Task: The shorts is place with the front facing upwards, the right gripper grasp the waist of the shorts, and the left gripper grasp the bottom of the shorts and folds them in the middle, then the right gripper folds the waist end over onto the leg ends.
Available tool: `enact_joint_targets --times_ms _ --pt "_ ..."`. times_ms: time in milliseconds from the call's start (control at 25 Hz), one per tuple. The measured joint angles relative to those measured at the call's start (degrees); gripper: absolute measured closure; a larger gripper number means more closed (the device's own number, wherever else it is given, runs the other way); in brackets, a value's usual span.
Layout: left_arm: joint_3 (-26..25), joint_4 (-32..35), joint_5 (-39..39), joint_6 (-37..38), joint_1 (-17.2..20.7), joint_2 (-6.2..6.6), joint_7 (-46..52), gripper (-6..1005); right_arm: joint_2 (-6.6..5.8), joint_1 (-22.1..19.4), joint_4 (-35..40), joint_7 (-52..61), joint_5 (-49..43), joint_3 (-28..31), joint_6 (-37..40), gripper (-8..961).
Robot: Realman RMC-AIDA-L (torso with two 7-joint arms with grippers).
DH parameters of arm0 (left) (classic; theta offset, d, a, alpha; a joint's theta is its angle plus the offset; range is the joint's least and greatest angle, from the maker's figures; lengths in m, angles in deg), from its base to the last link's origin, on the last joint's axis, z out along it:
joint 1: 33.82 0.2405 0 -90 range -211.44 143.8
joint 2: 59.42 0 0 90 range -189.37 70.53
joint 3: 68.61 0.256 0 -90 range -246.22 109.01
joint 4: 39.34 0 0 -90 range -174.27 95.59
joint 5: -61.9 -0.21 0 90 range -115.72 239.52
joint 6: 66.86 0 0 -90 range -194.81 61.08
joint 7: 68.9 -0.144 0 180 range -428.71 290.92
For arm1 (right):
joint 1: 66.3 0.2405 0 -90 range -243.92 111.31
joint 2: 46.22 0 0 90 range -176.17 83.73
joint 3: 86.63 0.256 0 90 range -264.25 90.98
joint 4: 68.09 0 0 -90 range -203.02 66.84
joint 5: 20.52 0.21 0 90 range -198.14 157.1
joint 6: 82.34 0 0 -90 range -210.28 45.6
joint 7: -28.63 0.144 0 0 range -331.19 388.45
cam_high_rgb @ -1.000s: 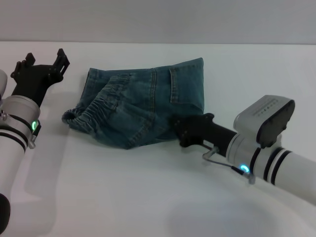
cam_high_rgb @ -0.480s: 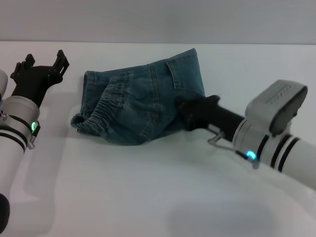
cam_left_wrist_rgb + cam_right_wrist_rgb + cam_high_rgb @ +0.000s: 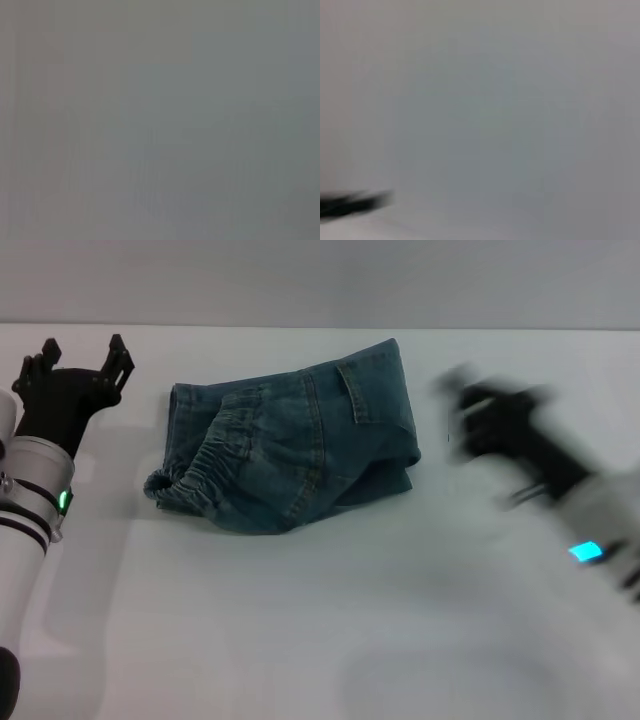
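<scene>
since a moment ago the right pincer (image 3: pixel 470 410) left the folded blue denim shorts (image 3: pixel 290 455) on the white counter (image 3: pixel 320 620); its fingers i cannot tell. left pincer (image 3: pixel 80 360) waits open nearby. denim looks soft, fairly heavy; grip the gathered waist end (image 3: pixel 195 475).

The shorts (image 3: pixel 290 455), blue denim, lie folded into a compact bundle, gathered waistband showing at its left.

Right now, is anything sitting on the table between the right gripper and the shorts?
Nothing visible. Only bare white table lies between the right gripper and the folded shorts. The left gripper is on the shorts' far side, off the cloth.
</scene>
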Motion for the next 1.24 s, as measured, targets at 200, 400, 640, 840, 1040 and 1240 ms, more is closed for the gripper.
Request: enact_joint_targets --times_ms 200,400,640,840,1040,1240 --pt "2.8 -2.6 0.0 7.0 -0.7 -0.17 0.2 194 -0.39 -4.1 -4.9 -3.9 16.5 7.4 11.4 929" --pt "4.3 -4.4 -0.1 9.2 -1.4 -0.18 0.3 194 -0.35 -5.5 -10.2 -3.3 19.1 9.6 16.5 781" --pt "5.3 -5.6 -0.1 9.0 -2.1 -0.18 0.6 194 -0.20 -6.0 -11.3 -3.2 19.2 9.8 16.6 541" --pt "6.0 -5.7 -0.1 9.0 -2.0 -0.17 0.3 194 -0.12 -6.0 -11.4 -3.1 19.3 9.9 16.8 442" --pt "6.3 -5.7 -0.1 9.2 -1.7 -0.19 0.2 194 -0.10 -6.1 -11.7 -3.0 19.3 9.9 16.8 343" --pt "6.9 -6.3 -0.1 9.2 -1.6 -0.19 0.1 194 -0.10 -6.2 -12.0 -2.9 19.4 9.9 17.0 304"
